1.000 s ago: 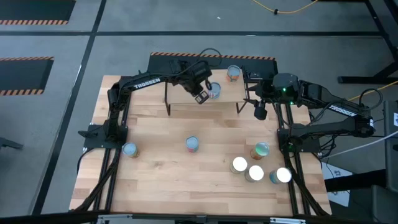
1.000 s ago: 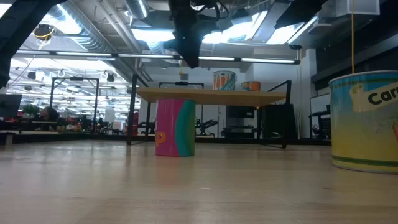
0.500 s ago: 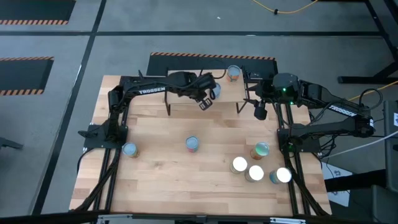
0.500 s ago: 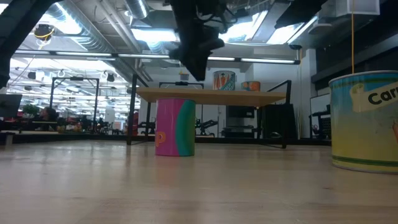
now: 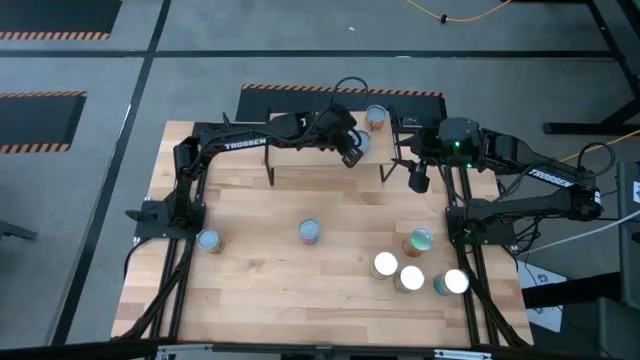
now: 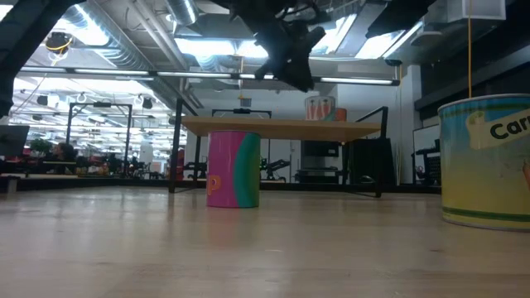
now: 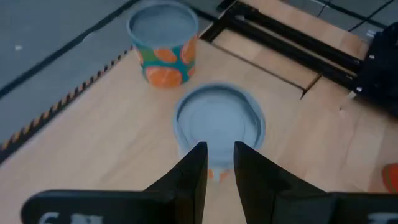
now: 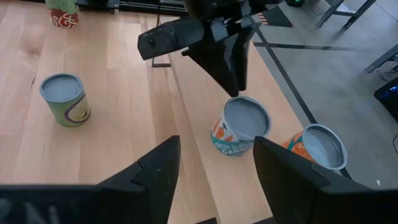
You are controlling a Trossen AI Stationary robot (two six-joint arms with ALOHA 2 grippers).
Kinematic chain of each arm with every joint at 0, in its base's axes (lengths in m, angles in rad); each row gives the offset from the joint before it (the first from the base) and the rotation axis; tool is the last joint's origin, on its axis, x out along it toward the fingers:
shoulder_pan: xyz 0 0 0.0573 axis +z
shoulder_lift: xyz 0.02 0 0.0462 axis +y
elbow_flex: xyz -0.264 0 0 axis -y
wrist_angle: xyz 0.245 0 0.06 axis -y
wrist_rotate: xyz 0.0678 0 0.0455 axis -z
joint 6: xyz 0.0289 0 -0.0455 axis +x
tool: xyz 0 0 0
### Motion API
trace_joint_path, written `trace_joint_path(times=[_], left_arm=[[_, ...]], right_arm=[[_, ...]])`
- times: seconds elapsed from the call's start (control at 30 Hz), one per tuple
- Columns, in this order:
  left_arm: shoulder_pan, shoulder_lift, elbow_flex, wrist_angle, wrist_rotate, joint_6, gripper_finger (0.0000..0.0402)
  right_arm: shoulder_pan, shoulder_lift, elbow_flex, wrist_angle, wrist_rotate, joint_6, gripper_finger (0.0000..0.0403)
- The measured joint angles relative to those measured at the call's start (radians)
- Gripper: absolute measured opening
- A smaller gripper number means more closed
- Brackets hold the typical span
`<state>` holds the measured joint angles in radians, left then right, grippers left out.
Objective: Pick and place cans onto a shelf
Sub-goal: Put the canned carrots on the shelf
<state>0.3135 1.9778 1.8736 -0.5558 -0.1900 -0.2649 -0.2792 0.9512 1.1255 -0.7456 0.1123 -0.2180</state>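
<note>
Two cans are standing on the shelf [image 5: 300,150] at the table's [image 5: 260,290] far edge; six are waiting on the table below, so by my reading the task is about a quarter done.

Going left to right in the high view: a blue-topped can [image 5: 208,240] is sitting alone near the left arm's base. A pink-and-green can [image 5: 309,232] is standing mid-table, well apart from the rest; in the low view it [image 6: 233,169] is showing in front of the shelf. On the shelf, the left claw [image 5: 351,155] is hanging just over a carrot-labelled can [image 8: 238,134], with an orange-patterned can [image 5: 376,118] near it toward the back edge. In the left wrist view the claw's fingers [image 7: 193,171] are nearly together and gripping nothing, tips just above that can's [image 7: 219,121] lid. The claw is pushing the can to the right along the board.

Further right, the right claw [image 5: 419,180] is idling by the shelf's right end, its fingers half open and empty. Below it four cans are clustered: a green-labelled can [image 5: 420,240], then three bright-topped ones [image 5: 411,277] close together near the table's right edge.

No can is showing anything inside; all lids are sealed.
</note>
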Motion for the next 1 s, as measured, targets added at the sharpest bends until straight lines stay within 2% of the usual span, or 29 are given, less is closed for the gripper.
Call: trace_joint_path(times=[0.13, 0.33, 0.53, 0.8, 1.0], left_arm=[[0.0, 0.0, 0.003, 0.014, -0.002, 0.057, 0.0072], [-0.019, 0.001, 0.072, -0.017, -0.003, 0.131, 0.0072], [-0.06, 0.002, 0.208, -0.144, -0.019, 0.218, 0.0072], [-0.137, 0.001, 0.404, -0.443, -0.215, 0.249, 0.0072], [-0.196, 0.0, 0.455, -0.619, -0.348, 0.234, 0.0072]], right_arm=[[0.0, 0.001, 0.0, 0.0, 0.0, 0.0, 0.0208], [0.0, 0.015, 0.0, 0.049, 0.0, 0.0, 0.0208], [0.0, 0.053, 0.0, 0.154, 0.0, 0.003, 0.0208], [-0.01, 0.176, 0.0, 0.257, 0.0, 0.0, 0.0208], [-0.054, 0.282, 0.0, 0.345, 0.0, 0.0, 0.0208]])
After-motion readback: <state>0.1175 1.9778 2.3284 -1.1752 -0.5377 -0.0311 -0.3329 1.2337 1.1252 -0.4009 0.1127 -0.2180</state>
